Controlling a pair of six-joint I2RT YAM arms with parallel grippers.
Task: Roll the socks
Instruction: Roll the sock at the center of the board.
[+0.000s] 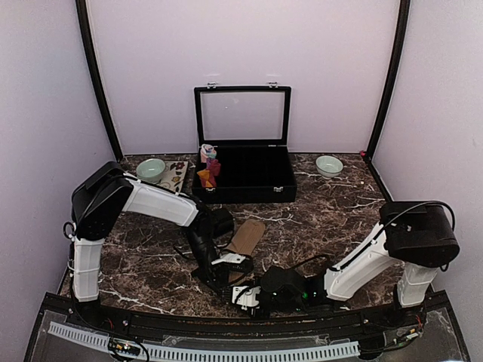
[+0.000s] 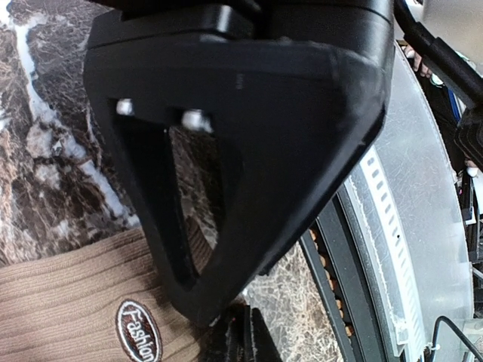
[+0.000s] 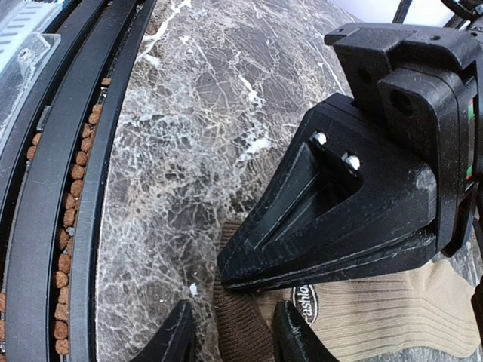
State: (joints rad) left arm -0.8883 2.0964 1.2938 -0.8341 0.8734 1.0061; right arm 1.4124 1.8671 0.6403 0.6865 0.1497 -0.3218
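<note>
My closed left hand [image 3: 224, 277] rests on the tan sock [image 3: 377, 309] near me; my open right hand [image 3: 238, 341] straddles its cuff [image 3: 240, 305].

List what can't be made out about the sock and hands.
- Top view: the tan sock's near end, under the left arm.
- Left wrist view: whether the left hand pinches the sock; the right hand's finger blocks the contact.
- Right wrist view: the sock's label, half under the left hand; right hand's fingertips, cut by the bottom edge.
</note>
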